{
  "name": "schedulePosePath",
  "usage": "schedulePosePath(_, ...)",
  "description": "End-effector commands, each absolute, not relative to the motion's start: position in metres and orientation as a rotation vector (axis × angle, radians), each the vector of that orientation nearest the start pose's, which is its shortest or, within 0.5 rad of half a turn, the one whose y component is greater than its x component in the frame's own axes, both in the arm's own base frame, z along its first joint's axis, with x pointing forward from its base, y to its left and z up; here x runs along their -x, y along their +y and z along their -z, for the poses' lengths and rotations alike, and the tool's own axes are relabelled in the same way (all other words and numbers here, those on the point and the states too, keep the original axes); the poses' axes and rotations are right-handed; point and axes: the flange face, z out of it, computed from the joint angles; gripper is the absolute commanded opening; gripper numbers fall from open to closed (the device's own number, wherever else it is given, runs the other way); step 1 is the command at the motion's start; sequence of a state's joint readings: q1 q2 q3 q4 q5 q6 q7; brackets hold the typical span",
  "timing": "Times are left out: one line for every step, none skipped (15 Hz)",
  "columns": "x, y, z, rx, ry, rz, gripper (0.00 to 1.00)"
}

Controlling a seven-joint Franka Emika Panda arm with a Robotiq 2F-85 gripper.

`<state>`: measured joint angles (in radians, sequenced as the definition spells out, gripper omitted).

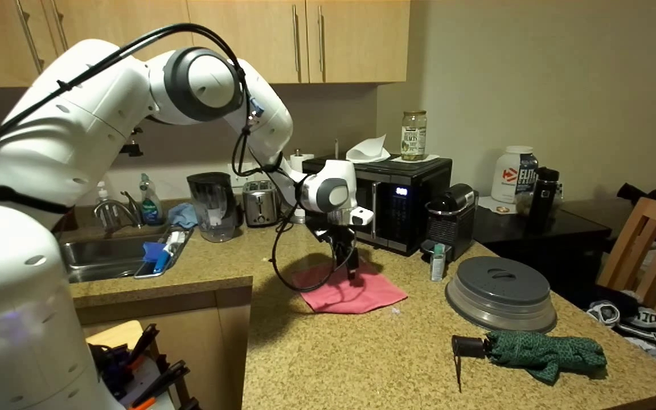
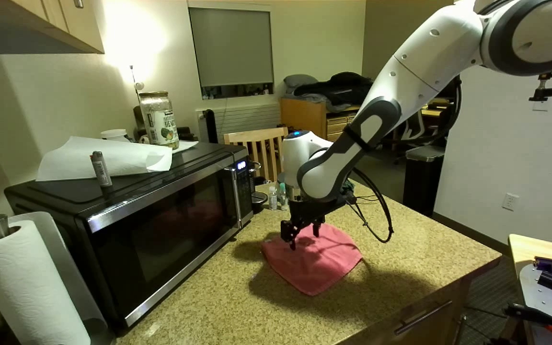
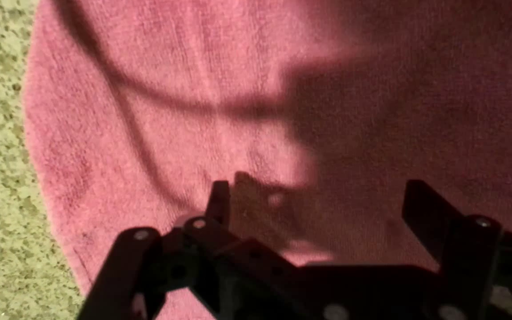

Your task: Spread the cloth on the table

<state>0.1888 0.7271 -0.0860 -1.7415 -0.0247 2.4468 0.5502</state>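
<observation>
The pink-red cloth (image 1: 365, 296) lies mostly flat on the tan speckled table (image 1: 328, 364), with a few soft ripples across it. Its front edges show in an exterior view (image 2: 314, 275), while the arm covers part of its back in another angle. My gripper (image 2: 304, 240) points down over the cloth, its jaws wide apart. In the wrist view the gripper (image 3: 317, 183) has only cloth surface (image 3: 158, 133) below the gap, and nothing is pinched. The fingertips are very low; whether they touch the fabric I cannot tell.
A black microwave (image 2: 170, 235) stands close behind the cloth. Near it are a small green-capped bottle (image 1: 438, 263) and a grey-lidded cover (image 1: 501, 290). A dark green folded umbrella (image 1: 547, 350) lies at the front right. The sink (image 1: 106, 259) and a paper towel roll (image 2: 27, 282) are farther off.
</observation>
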Motion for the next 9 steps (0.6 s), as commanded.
schedulePosePath(-0.669,0.069,-0.137,3.100,0.686,0.015,1.00)
schedulePosePath(-0.671,0.069,-0.134,3.096,0.693,0.017,1.00)
schedulePosePath(-0.673,0.070,-0.132,3.096,0.696,0.019,1.00)
schedulePosePath(-0.675,0.070,-0.131,3.099,0.698,0.022,1.00)
schedulePosePath(-0.678,0.071,-0.132,3.104,0.692,0.028,1.00)
schedulePosePath(-0.682,0.072,-0.134,3.107,0.687,0.037,1.00)
schedulePosePath(-0.686,0.074,-0.137,3.109,0.678,0.049,1.00)
schedulePosePath(-0.689,0.075,-0.140,3.110,0.673,0.062,1.00)
schedulePosePath(-0.694,0.077,-0.144,3.108,0.666,0.078,1.00)
